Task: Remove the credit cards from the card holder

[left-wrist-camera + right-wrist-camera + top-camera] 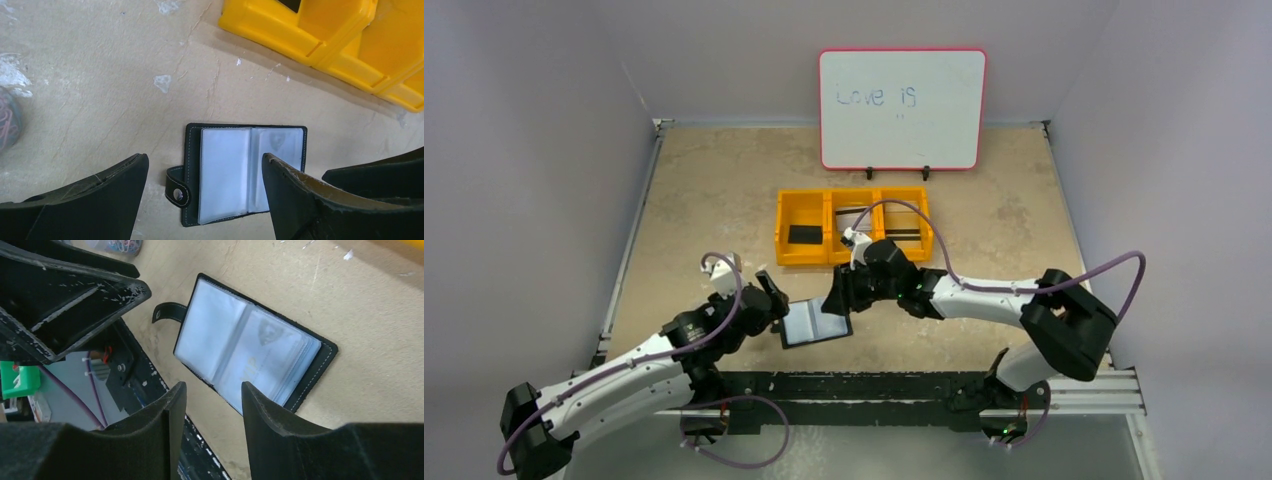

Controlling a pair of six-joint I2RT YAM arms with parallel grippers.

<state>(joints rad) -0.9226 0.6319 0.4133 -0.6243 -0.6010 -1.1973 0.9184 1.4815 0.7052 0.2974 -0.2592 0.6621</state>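
Observation:
The black card holder point(814, 322) lies open and flat on the table between both arms, its pale clear pockets facing up point(225, 170) point(240, 350). Its snap tab point(177, 187) sticks out to one side. Through the right-hand pocket shows a pale credit card point(280, 142) with a faint shield mark. My left gripper point(769, 295) point(205, 157) hovers above the holder, open wide, nothing held. My right gripper point(836, 298) point(214, 385) hangs over the holder's right part, open, with nothing between its fingers.
A yellow three-compartment tray point(854, 258) point(300, 35) stands just behind the holder. It holds a small black rectangle point(804, 234) on the left and pale striped cards point(859, 215) further right. A whiteboard point(902, 108) stands at the back. The black base rail point(874, 385) runs along the near edge.

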